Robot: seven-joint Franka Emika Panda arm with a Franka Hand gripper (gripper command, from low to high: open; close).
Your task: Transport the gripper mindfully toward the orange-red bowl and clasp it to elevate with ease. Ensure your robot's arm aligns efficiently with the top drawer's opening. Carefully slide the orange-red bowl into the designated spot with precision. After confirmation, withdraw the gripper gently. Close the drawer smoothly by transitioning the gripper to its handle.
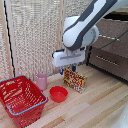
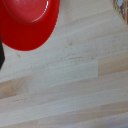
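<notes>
Gripper (image 1: 74,68) hangs empty above colourful printed box, touching nothing.

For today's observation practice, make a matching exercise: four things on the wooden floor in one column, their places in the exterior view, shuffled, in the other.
Things:
1. large red mesh shopping basket
2. small pink cup
3. shallow glossy orange-red bowl
4. colourful printed box

Places:
A. under the white gripper
B. in the exterior view's lower left corner
C. between the basket and the box, nearer the camera
D. just behind the basket, by the woven screen

Pairs: 1-B, 2-D, 3-C, 4-A
</notes>
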